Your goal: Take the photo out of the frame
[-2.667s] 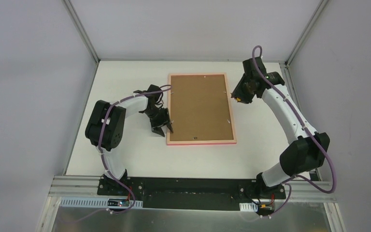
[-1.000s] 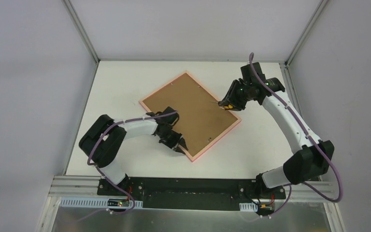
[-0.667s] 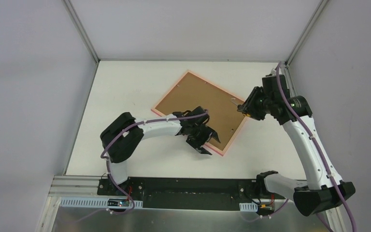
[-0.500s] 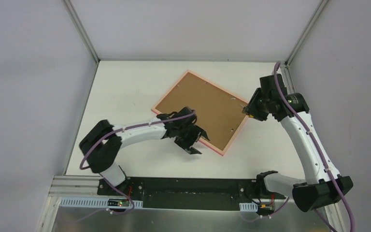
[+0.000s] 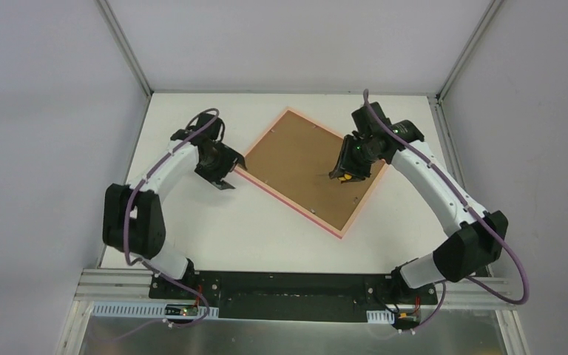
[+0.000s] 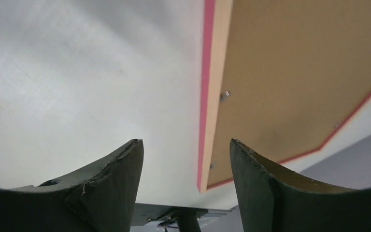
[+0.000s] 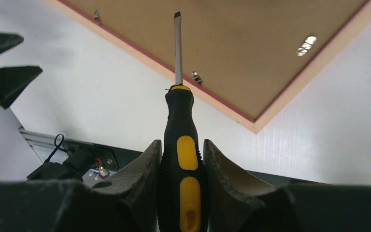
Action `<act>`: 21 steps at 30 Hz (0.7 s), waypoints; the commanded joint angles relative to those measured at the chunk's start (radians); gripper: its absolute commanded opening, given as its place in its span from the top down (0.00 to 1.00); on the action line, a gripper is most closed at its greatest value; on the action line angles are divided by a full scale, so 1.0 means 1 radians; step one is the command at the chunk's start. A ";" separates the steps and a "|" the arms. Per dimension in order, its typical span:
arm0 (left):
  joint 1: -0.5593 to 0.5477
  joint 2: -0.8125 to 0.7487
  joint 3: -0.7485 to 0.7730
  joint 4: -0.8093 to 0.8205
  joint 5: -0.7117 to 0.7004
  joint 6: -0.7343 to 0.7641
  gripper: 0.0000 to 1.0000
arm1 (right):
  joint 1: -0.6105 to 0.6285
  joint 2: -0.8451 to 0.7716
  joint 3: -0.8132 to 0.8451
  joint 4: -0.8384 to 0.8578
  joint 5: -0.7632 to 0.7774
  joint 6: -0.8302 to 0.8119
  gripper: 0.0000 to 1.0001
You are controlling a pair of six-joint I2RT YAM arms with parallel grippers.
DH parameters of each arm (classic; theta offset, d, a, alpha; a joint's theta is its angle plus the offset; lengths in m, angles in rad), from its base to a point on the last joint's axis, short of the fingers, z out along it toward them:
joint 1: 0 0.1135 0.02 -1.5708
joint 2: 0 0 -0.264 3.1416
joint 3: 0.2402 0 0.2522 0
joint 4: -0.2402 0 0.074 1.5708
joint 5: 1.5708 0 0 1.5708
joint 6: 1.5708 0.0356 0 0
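Note:
The pink frame (image 5: 266, 185) lies face down on the white table, turned like a diamond, its brown backing board (image 5: 303, 166) up. The photo's picture side is hidden. My left gripper (image 5: 231, 174) is open and empty, straddling the frame's left edge (image 6: 206, 96) near its corner; a metal tab (image 6: 225, 95) shows there. My right gripper (image 5: 346, 171) is shut on a black and yellow screwdriver (image 7: 181, 121). Its blade points over the middle of the board.
White walls and aluminium posts (image 5: 122, 44) enclose the table on three sides. The black base rail (image 5: 288, 285) runs along the near edge. The left gripper's fingers (image 7: 5, 72) show at the left of the right wrist view.
The frame turned from square to diamond, then stayed. My left gripper moved from the frame's near edge back to its left corner. My right gripper moved left from the right corner to over the board.

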 commanded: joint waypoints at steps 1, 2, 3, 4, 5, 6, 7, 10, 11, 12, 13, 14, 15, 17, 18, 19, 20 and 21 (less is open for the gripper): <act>0.119 0.166 0.101 -0.103 0.093 0.242 0.32 | 0.070 0.071 0.109 0.022 -0.072 0.081 1.00; 0.134 0.208 0.131 -0.102 0.099 0.264 0.31 | 0.085 0.091 0.128 0.025 -0.075 0.099 1.00; 0.145 0.245 0.163 -0.101 0.113 0.278 0.30 | 0.099 0.111 0.149 0.031 -0.079 0.116 1.00; 0.152 0.284 0.191 -0.095 0.131 0.287 0.30 | 0.114 0.129 0.162 0.036 -0.082 0.131 1.00; 0.156 0.317 0.215 -0.090 0.148 0.294 0.30 | 0.126 0.149 0.178 0.038 -0.085 0.145 1.00; 0.157 0.347 0.237 -0.088 0.159 0.299 0.29 | 0.138 0.165 0.190 0.038 -0.090 0.159 1.00; 0.157 0.375 0.251 -0.078 0.169 0.306 0.29 | 0.148 0.181 0.198 0.041 -0.092 0.174 1.00; 0.158 0.393 0.247 -0.057 0.168 0.318 0.29 | 0.174 0.211 0.195 0.080 -0.104 0.229 1.00; 0.158 0.391 0.234 -0.051 0.165 0.319 0.30 | 0.181 0.218 0.192 0.094 -0.105 0.249 1.00; 0.158 0.386 0.212 -0.044 0.162 0.312 0.31 | 0.191 0.226 0.193 0.104 -0.110 0.268 1.00; 0.158 0.381 0.190 -0.034 0.161 0.301 0.34 | 0.197 0.237 0.197 0.115 -0.122 0.286 1.00; 0.159 0.374 0.164 -0.024 0.158 0.287 0.36 | 0.204 0.249 0.205 0.121 -0.134 0.298 1.00; 0.159 0.368 0.140 -0.012 0.154 0.272 0.39 | 0.213 0.261 0.219 0.122 -0.138 0.303 1.00; 0.160 0.366 0.102 0.015 0.145 0.245 0.44 | 0.224 0.288 0.255 0.100 -0.134 0.294 1.00; 0.160 0.370 0.091 0.027 0.140 0.237 0.44 | 0.225 0.303 0.274 0.088 -0.132 0.291 1.00; 0.160 0.377 0.083 0.037 0.138 0.233 0.44 | 0.225 0.314 0.290 0.080 -0.134 0.286 1.00; 0.160 0.384 0.080 0.053 0.142 0.232 0.42 | 0.225 0.323 0.300 0.079 -0.142 0.280 1.00; 0.160 0.389 0.082 0.062 0.147 0.235 0.40 | 0.226 0.328 0.304 0.081 -0.150 0.274 1.00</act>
